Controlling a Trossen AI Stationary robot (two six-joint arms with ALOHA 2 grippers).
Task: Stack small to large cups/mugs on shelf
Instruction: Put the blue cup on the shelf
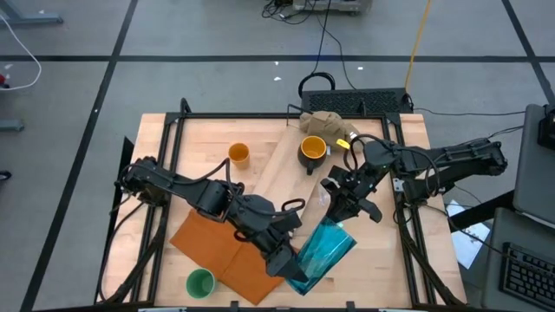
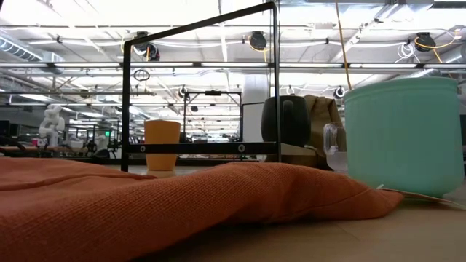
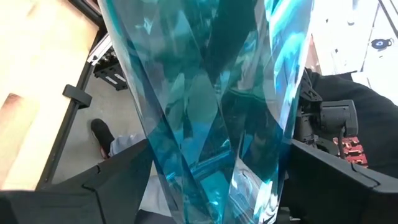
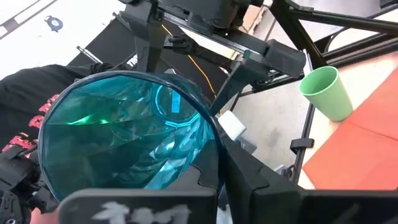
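You see an orange-brown cloth (image 1: 227, 247) lying flat on the table (image 1: 408, 260), and a tan cloth lump (image 1: 327, 122) at the far edge.

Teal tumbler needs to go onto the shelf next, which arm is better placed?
Left, probably. The left claw is shut on the teal tumbler, which lies tilted by the shelf. The right claw is shut on its rim.

**Wooden table and what rests on it**

The pale wooden table (image 1: 199, 139) carries a long shelf board (image 1: 282, 169) lying diagonally, with a dark yellow-lined mug (image 1: 312, 150) on it. An orange cup (image 1: 239, 155) stands on the bare top. An orange-brown cloth (image 1: 221, 247) lies flat, a green cup (image 1: 200, 282) beside it. A tan cloth lump (image 1: 325, 122) sits at the far edge.
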